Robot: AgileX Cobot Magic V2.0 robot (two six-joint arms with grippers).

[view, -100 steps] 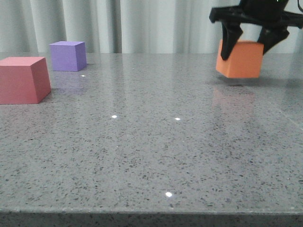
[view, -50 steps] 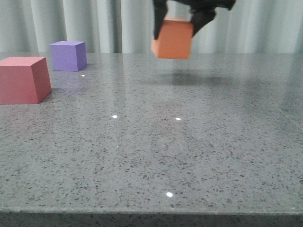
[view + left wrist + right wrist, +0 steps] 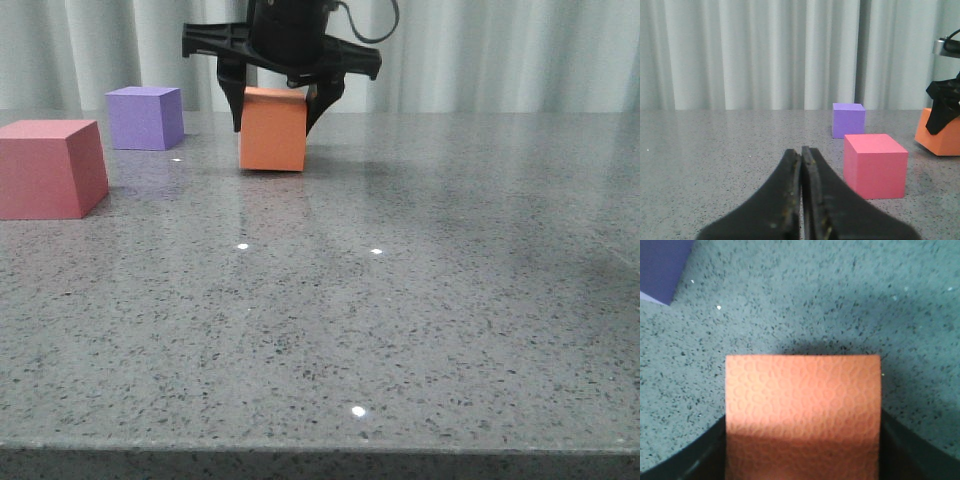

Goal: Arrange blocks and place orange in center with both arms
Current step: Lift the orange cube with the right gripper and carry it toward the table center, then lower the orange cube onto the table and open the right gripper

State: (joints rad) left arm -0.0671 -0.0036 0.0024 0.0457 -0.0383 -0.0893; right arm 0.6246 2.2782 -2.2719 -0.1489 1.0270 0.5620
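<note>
The orange cube (image 3: 273,130), at or just above the table (image 3: 400,300) right of the purple cube (image 3: 145,118) and pink cube (image 3: 50,168), sits pinched between my right gripper (image 3: 280,100) fingers for central placement, while my left gripper (image 3: 801,200) waits pressed together, clear.

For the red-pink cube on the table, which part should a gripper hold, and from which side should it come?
Probably from above, closing on two opposite vertical faces of the red-pink cube. It sits flat and upright, its top is bare, and the purple cube behind it stands apart, leaving its sides free.
</note>
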